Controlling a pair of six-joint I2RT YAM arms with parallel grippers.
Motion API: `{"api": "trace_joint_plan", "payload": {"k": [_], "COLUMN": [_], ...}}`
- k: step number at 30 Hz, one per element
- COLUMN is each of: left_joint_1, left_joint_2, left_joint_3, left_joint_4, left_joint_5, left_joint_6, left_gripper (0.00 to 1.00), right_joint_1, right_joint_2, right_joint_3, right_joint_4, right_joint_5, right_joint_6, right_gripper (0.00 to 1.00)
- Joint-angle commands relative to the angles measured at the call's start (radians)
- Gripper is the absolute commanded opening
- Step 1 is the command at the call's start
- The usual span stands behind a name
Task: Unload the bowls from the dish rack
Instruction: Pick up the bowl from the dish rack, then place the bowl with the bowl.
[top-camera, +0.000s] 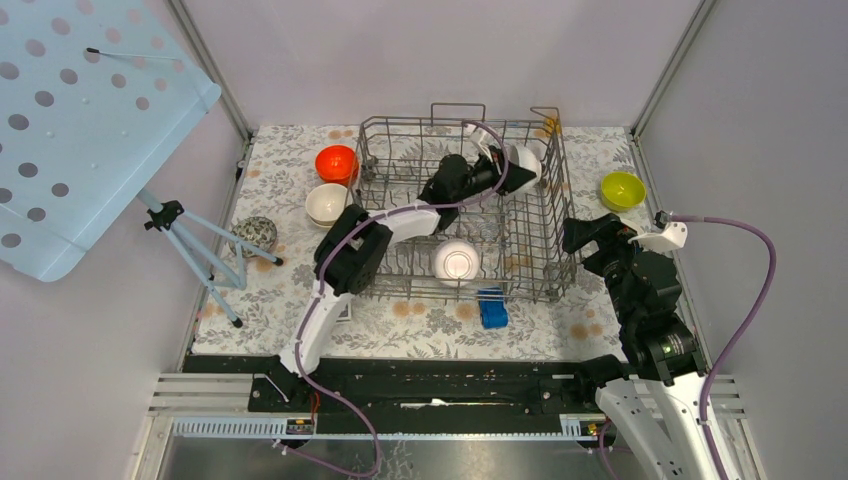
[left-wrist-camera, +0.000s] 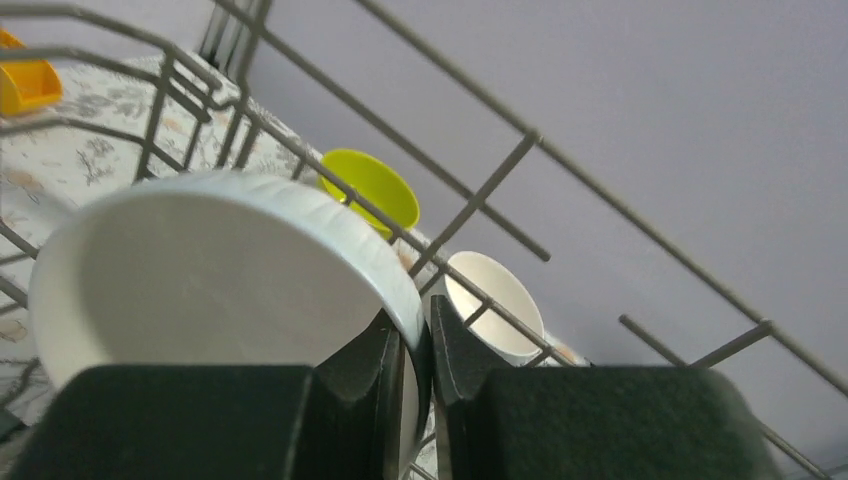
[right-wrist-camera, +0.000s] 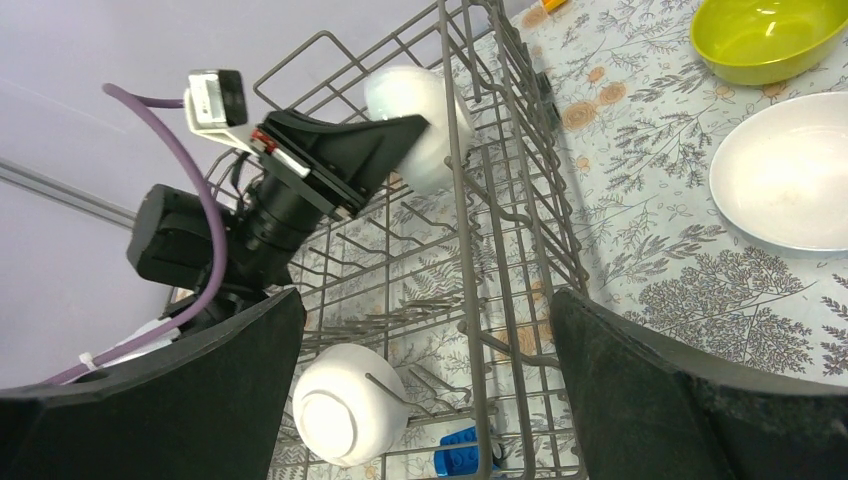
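The grey wire dish rack (top-camera: 556, 200) stands mid-table. My left gripper (top-camera: 497, 168) reaches into its far right corner and is shut on the rim of a white bowl (top-camera: 524, 165), tilted on edge. In the left wrist view the fingers (left-wrist-camera: 400, 345) pinch that bowl's (left-wrist-camera: 220, 290) wall. A second white bowl (top-camera: 456, 262) lies upside down on the tines near the rack's front. My right gripper (top-camera: 578, 240) hangs open just outside the rack's right side, nothing between its fingers (right-wrist-camera: 640, 390). The right wrist view shows the held bowl (right-wrist-camera: 415, 110) and the upturned one (right-wrist-camera: 350, 415).
On the floral mat, an orange-red bowl (top-camera: 336, 163) and a beige bowl (top-camera: 328, 204) sit left of the rack, with a speckled ball (top-camera: 255, 235). A yellow-green bowl (top-camera: 622, 190) and a white bowl (right-wrist-camera: 790, 170) sit to its right. A blue toy (top-camera: 492, 308) lies in front.
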Motion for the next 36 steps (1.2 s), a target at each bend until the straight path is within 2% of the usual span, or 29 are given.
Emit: {"api": "trace_joint_plan", "payload": {"k": [1, 16, 27, 31, 36], "left_joint_1": [0.027, 0.045, 0.045, 0.037, -0.041], "left_joint_2": [-0.134, -0.241, -0.552, -0.743, -1.013], "left_joint_3": [0.003, -0.043, -0.151, -0.264, -0.353], "left_joint_4": [0.201, 0.339, 0.26, 0.063, -0.417], "left_joint_5": [0.016, 0.07, 0.126, 0.141, 0.048], "left_joint_6": [-0.052, -0.244, -0.23, -0.112, 0.267], "left_gripper": [0.0, 0.0, 0.0, 0.0, 0.0], "right_joint_1": [0.013, 0.012, 0.013, 0.024, 0.058], "right_joint_2": [-0.007, -0.025, 0.03, 0.095, 0.231], "right_joint_3": [0.012, 0.027, 0.257, 0.368, 0.538], "right_joint_4": [0.034, 0.022, -0.067, -0.101, -0.135], "right_joint_5": [0.031, 0.028, -0.023, -0.092, -0.219], "right_joint_6": [-0.014, -0.012, -0.104, -0.113, -0.099], "right_gripper": [1.0, 1.0, 1.0, 1.0, 1.0]}}
